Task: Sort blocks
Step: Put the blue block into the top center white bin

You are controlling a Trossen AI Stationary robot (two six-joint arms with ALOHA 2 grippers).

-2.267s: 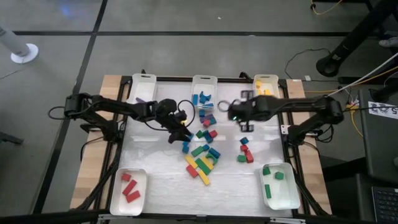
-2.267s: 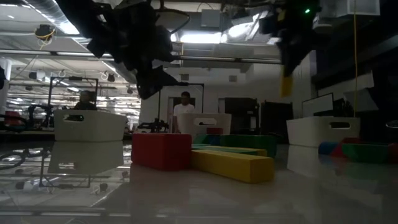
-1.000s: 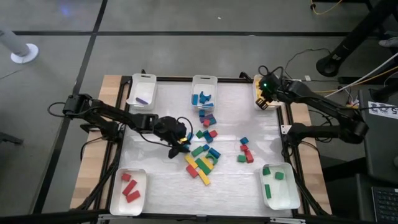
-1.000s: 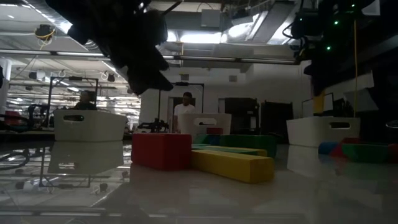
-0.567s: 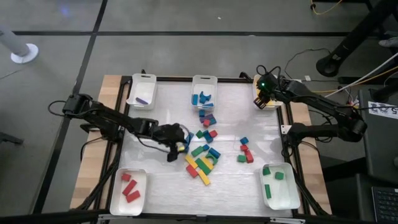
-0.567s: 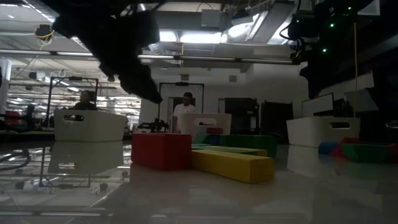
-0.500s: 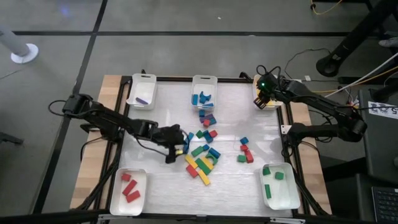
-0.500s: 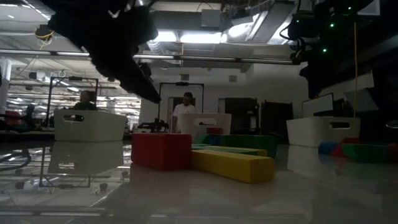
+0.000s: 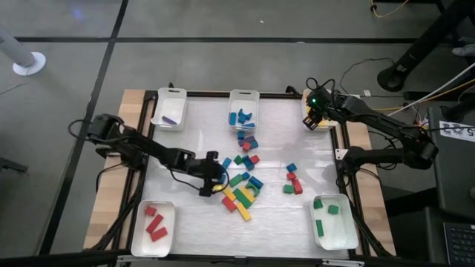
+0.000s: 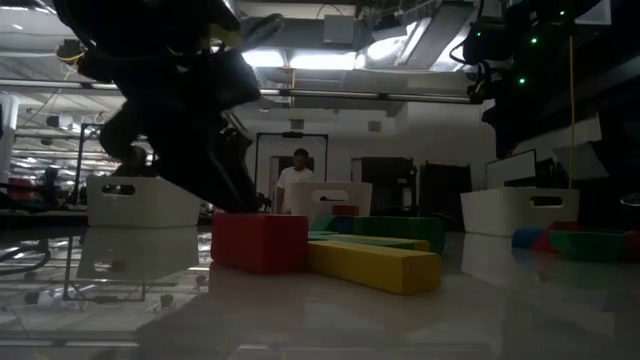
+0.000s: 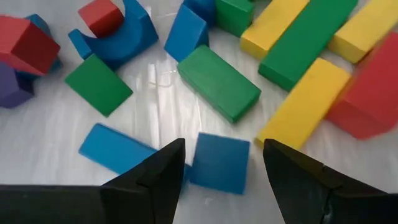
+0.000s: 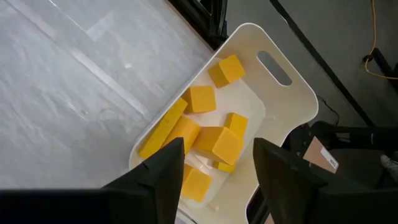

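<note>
On the white table [image 9: 185, 215], you are lowering the open left gripper [image 11: 221, 165] over a blue cube [image 11: 219, 163] beside the central pile; straddle it squarely before closing. The right gripper [image 12: 214, 163] is hovering open, empty, above the yellow tray [image 12: 292, 93].

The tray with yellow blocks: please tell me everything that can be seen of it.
The tray with yellow blocks is white, smooth like plastic, rectangular with rounded corners and a slot handle at one end. It sits at the table's far right corner and holds several yellow blocks, cubes and a bar. The right gripper hovers above it, open and empty.
</note>
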